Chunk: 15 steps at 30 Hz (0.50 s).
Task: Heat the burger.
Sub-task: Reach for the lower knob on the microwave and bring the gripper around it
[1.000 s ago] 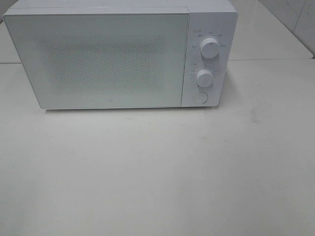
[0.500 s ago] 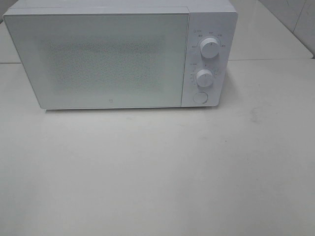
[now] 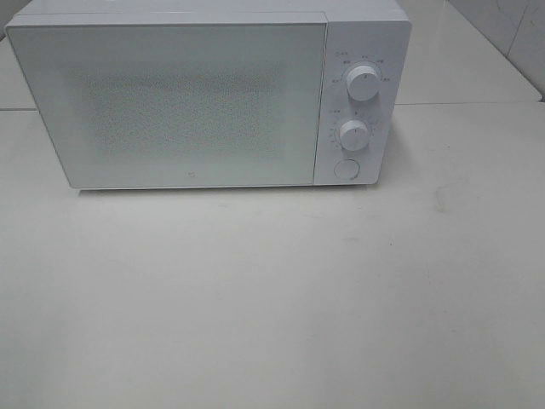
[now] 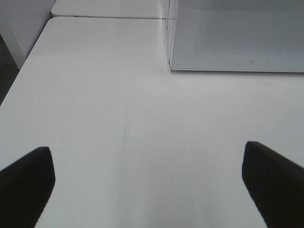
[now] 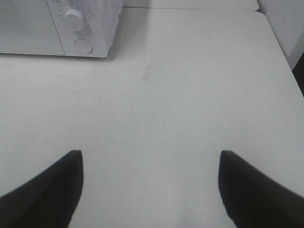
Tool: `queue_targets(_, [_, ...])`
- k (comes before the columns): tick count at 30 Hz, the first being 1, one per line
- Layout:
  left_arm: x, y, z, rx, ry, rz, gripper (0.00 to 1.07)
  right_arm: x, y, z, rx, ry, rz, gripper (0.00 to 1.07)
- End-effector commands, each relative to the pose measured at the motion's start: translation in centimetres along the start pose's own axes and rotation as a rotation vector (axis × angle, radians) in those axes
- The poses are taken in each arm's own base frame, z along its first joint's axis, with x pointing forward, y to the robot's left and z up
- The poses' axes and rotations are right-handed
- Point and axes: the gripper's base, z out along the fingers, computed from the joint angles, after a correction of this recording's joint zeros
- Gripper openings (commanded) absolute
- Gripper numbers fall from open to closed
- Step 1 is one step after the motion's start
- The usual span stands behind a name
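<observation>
**Closed white microwave on a bare table, both grippers spread, no burger in sight**

Seen from high up, a white microwave (image 3: pixel 196 102) fills the upper left and centre of the frame, standing on a pale table (image 3: pixel 272 298). Its door (image 3: pixel 170 106) is shut, and nothing can be made out through the speckled panel. A control strip runs down the right side of the door. It carries an upper dial (image 3: pixel 364 83), a lower dial (image 3: pixel 353 135) and a round button (image 3: pixel 346 168) beneath them. No arm shows in this view.

The left gripper (image 4: pixel 146 159) hangs over the table with its two dark fingers spread wide and nothing between them. The microwave's lower front corner lies ahead of it. The right gripper (image 5: pixel 149 156) is also spread and holds nothing, and it faces the corner of the microwave that carries the dials.

The burger appears in none of the views. Whether it sits behind the shut door or somewhere off camera cannot be told.

As a judgement only, a burger is light, soft and loosely stacked. A hard squeeze would crush the bun, and the layers could slide apart. It would be best taken low across its widest part with gentle pressure, or carried on whatever it rests on.

Compared with the high view a second ago and half a second ago, nothing has changed. The microwave, door and dials stand the same.
</observation>
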Motion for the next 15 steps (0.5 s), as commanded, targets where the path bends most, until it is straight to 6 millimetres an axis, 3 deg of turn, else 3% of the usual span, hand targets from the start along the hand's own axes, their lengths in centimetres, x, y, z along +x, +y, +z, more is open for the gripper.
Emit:
queue_targets(1, [0.10,-0.05,-0.22,0.002,-0.031,-0.010,1.00,0.24,-0.02,-0.26,0.003,-0.024,-0.003,0.75])
queue_targets(15, [0.10,-0.05,-0.22,0.002,-0.031,-0.010,1.00,-0.48,0.15,-0.64,-0.015,-0.049,0.028,0.75])
